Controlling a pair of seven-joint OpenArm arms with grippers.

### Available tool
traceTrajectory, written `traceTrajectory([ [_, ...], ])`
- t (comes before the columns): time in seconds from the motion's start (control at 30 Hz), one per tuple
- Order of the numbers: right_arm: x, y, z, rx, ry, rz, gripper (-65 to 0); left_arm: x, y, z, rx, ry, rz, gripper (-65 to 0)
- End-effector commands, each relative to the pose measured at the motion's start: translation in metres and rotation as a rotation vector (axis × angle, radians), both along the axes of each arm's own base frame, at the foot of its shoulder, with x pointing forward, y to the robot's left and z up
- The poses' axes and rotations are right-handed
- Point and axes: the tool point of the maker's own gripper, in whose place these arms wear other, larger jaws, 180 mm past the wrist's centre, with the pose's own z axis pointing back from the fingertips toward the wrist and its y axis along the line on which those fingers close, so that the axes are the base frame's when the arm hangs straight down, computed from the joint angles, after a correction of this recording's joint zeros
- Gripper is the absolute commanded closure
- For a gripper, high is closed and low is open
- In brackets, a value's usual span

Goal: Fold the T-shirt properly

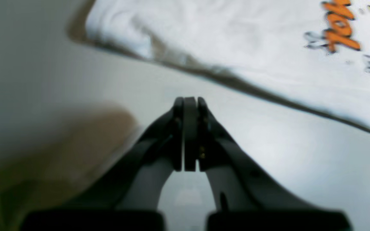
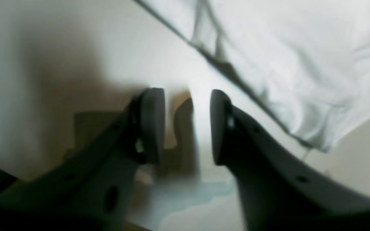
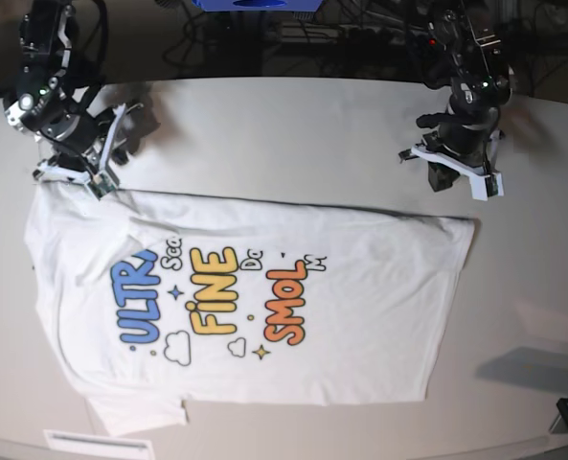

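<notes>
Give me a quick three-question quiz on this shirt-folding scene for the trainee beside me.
1. True or false: the left jaws are shut on the edge of the T-shirt.
2. Which printed word is orange? A) ULTRA B) FINE C) SMOL
3. In the right wrist view, is any cloth between the right jaws?

Key
1. False: they are shut on nothing, over bare table, short of the shirt's edge.
2. C: SMOL.
3. No: they stand apart, and the shirt lies beyond them.
</notes>
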Motion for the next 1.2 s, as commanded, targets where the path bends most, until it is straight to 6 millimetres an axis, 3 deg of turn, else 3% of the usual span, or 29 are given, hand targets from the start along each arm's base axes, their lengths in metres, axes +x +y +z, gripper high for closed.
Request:
traceTrajectory([
  [0.0, 0.005, 0.002, 0.006, 0.019, -0.034, 0.0, -7.1, 0.004, 0.0, 0.008, 0.011, -0.035, -0.004, 0.0],
  [0.03, 0.001, 0.002, 0.001, 0.024, -0.017, -0.003, 0.0, 0.003, -0.001, 0.006, 0.016, -0.026, -0.004, 0.0],
  [0.17, -0.014, 0.002, -0.014, 0.036, 0.039, -0.009, -1.2, -0.007, -0.005, -0.008, 0.084, 0.036, -0.036, 0.0],
  [0.37, -0.007, 0.005, -0.008, 0.059, -0.011, -0.003, -0.1, -0.011, 0.005, -0.008, 0.201, 0.036, -0.047, 0.0],
  [0.63, 0.013, 0.008, 0.007, 0.082, -0.1, 0.007, -0.1, 0.013, 0.02, 0.037, 0.321, -0.217, -0.058, 0.0],
  [0.83, 0.038, -0.019, 0.03, 0.038, -0.184, -0.04, -0.1, 0.038, 0.028, 0.071, 0.375, -0.36, -0.059, 0.0],
  [0.93, 0.05, -0.038, 0.04, 0.002, -0.219, -0.072, -0.1, 0.05, 0.042, 0.082, 0.393, -0.374, -0.026, 0.0],
  [1.07, 0.059, -0.041, 0.041, -0.092, -0.222, -0.031, -0.1, 0.06, 0.051, 0.096, 0.407, -0.406, 0.003, 0.0],
  [1.17, 0.062, -0.04, 0.039, -0.149, -0.216, -0.01, -0.1, 0.061, 0.054, 0.085, 0.399, -0.379, 0.001, 0.0],
])
